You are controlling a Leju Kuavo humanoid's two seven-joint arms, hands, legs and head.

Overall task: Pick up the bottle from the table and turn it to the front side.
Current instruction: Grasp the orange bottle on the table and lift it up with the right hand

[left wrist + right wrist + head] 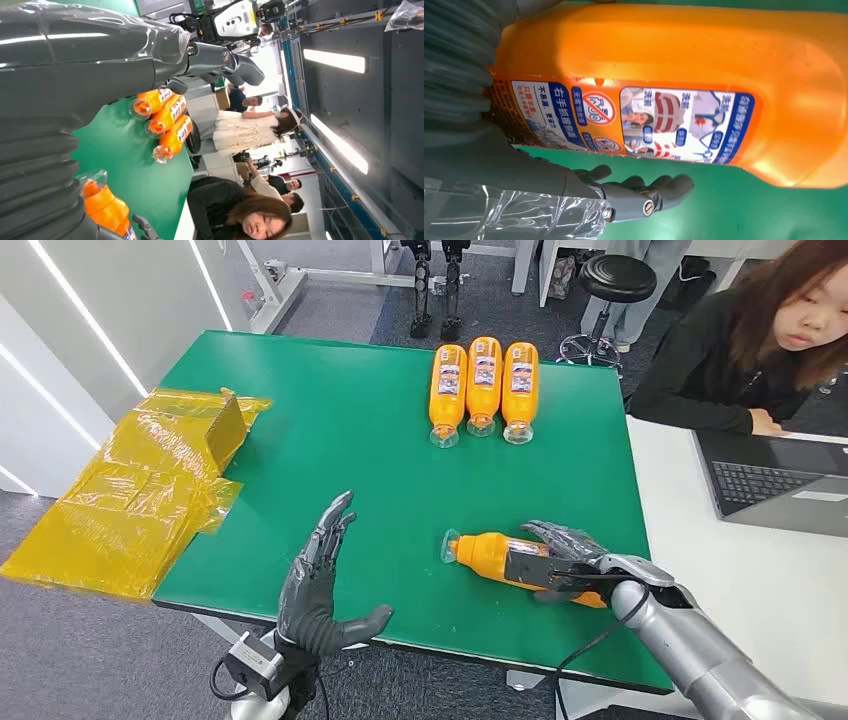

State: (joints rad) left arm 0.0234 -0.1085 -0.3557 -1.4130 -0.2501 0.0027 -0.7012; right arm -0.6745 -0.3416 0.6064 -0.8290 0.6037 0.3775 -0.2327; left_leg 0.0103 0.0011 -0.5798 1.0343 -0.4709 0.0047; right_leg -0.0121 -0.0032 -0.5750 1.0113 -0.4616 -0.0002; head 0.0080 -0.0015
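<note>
My right hand (566, 558) is open at an orange bottle (490, 554) lying on the green table (340, 440); its blue label (634, 120) shows Chinese writing. My left hand (322, 585) hovers with fingers spread, holding nothing.

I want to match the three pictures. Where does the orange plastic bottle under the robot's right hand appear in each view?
Head view: the orange plastic bottle lies on its side, lower centre-right, under the right hand.
Left wrist view: its clear-capped end shows at the lower left edge.
Right wrist view: the bottle body with its blue-edged label spans most of the picture.
Shared landmark: the green table, also seen at and.
</note>
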